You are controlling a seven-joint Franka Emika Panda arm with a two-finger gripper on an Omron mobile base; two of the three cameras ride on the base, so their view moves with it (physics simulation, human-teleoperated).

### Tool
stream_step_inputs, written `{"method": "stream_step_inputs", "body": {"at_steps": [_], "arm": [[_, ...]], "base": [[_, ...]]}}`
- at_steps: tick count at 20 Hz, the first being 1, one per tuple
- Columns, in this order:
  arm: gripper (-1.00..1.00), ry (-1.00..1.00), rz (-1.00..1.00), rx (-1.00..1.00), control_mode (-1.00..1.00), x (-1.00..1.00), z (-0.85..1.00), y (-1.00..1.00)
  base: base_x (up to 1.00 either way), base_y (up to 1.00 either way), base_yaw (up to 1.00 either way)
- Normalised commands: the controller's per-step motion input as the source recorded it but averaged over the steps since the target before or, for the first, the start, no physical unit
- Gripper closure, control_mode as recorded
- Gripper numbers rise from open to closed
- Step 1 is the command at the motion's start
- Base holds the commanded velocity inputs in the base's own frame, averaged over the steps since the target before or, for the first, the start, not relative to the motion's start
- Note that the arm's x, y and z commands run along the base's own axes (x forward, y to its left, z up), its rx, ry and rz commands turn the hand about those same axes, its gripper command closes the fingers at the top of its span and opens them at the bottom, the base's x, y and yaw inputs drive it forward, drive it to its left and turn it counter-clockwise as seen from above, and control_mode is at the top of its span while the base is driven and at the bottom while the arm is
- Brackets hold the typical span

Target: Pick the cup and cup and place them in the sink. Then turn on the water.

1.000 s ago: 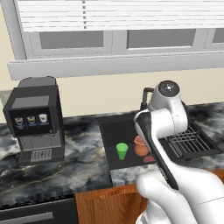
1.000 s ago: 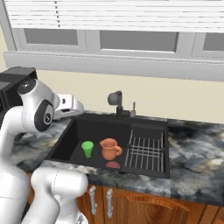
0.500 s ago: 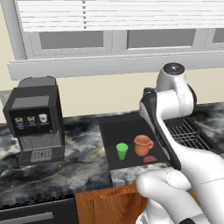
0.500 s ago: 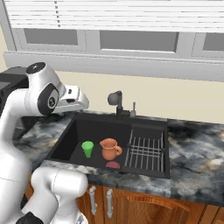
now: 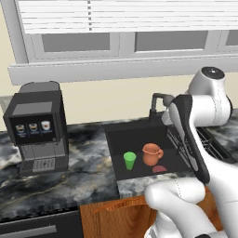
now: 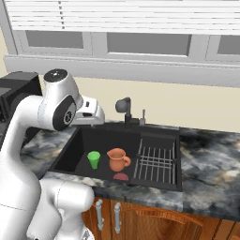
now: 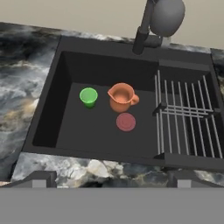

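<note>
Tool [image 7: 112, 175] seen wide open and empty, held above the near rim of the sink [image 7: 65, 57], fingers [image 7: 40, 177] spread. Green cup [image 7: 89, 96] stands upright on the basin floor, just beside the brown jug [image 7: 121, 97]; a small reddish disc [image 7: 126, 121] lies near the jug (possibly the patterned cup seen end-on, cannot be told). No water is running from the faucet [image 7: 162, 17]. Risks judged: the faucet's rounded head could be struck by the arm if the handle is approached from above; the handle itself is poorly seen, so it may be missed or pushed the wrong way. The countertop [image 7: 22, 65] beside the basin leaves some room.
</note>
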Motion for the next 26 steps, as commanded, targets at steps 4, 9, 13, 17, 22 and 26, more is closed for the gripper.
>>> {"method": "stream_step_inputs", "body": {"at_steps": [4,9,13,17,22,26], "arm": [[-1.0,0.0,0.0,0.0,-1.0,-0.08,0.04,0.0],[-1.0,0.0,0.0,0.0,-1.0,-0.17,0.0,0.0],[-1.0,-0.01,0.0,0.0,-1.0,-0.09,0.0,0.0],[-1.0,-0.01,0.0,0.0,-1.0,0.0,0.0,0.0],[-1.0,0.0,0.0,0.0,1.0,0.0,0.0,0.0],[-1.0,0.0,0.0,0.0,1.0,0.0,0.0,0.0]], "base": [[0.0,0.0,0.0],[0.0,0.0,0.0],[0.0,0.0,0.0],[0.0,0.0,0.0],[-0.05,0.0,0.0],[-0.47,-0.18,-0.16]]}}
